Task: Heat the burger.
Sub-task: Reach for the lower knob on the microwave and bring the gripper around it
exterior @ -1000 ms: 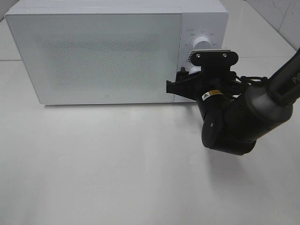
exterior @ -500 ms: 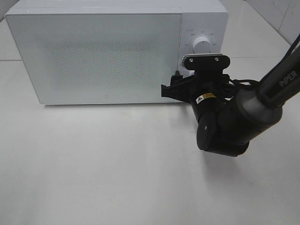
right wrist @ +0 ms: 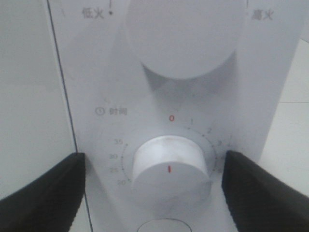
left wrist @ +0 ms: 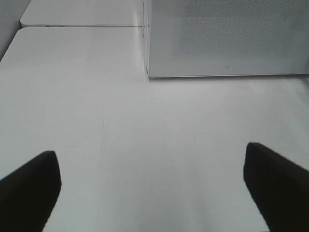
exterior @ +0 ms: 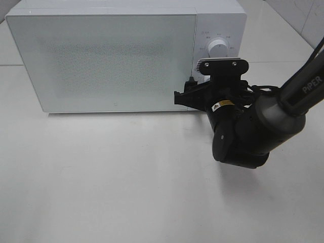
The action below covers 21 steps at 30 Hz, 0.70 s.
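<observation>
White plastic timer dial is sitting untouched between the black right gripper's spread jaws; the black left gripper is hanging open over the pale tabletop.

Just a plain white tabletop, a bit glossy, with soft glare across the middle. Thin seam between slabs toward the back. Pale tiles with grey grout past the far right corner, wall or floor, hard to say. Flat, even lighting, soft shadows only.

Right arm black, grey band, white PIPER lettering, yellow label; jaws black, textured.
</observation>
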Each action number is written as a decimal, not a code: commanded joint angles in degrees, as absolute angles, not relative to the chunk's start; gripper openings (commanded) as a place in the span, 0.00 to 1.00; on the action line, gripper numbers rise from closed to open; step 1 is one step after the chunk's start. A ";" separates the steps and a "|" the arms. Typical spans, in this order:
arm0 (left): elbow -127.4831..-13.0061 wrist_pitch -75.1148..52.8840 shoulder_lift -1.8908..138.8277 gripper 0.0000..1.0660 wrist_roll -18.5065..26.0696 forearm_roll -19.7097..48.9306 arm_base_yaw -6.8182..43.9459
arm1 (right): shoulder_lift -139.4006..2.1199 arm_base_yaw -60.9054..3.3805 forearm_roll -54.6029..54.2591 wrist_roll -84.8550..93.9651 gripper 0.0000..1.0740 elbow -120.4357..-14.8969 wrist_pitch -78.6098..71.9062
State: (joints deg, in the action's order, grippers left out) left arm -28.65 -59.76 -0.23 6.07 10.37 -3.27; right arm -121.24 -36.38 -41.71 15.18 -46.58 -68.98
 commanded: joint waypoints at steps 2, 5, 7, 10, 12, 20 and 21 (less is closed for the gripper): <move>-28.48 -59.30 -1.55 0.91 5.67 10.60 -2.86 | -120.03 -35.98 -43.09 15.41 0.71 -47.33 -74.20; -28.48 -59.30 -1.55 0.91 5.67 10.60 -2.86 | -119.52 -36.10 -43.37 15.58 0.71 -47.33 -74.37; -28.48 -59.30 -1.55 0.91 5.67 10.60 -2.86 | -119.52 -36.15 -43.14 15.76 0.71 -47.33 -74.37; -28.48 -59.30 -1.55 0.91 5.67 10.60 -2.86 | -119.52 -36.15 -42.74 15.81 0.71 -47.33 -74.26; -28.48 -59.30 -1.55 0.91 5.67 10.60 -2.86 | -119.40 -36.15 -42.74 15.81 0.71 -47.33 -74.20; -28.48 -59.30 -1.55 0.91 5.67 10.60 -2.86 | -119.35 -36.21 -42.74 15.81 0.71 -47.33 -74.14; -28.48 -59.30 -1.55 0.91 5.67 10.60 -2.86 | -119.35 -36.78 -42.80 15.81 0.71 -47.33 -74.14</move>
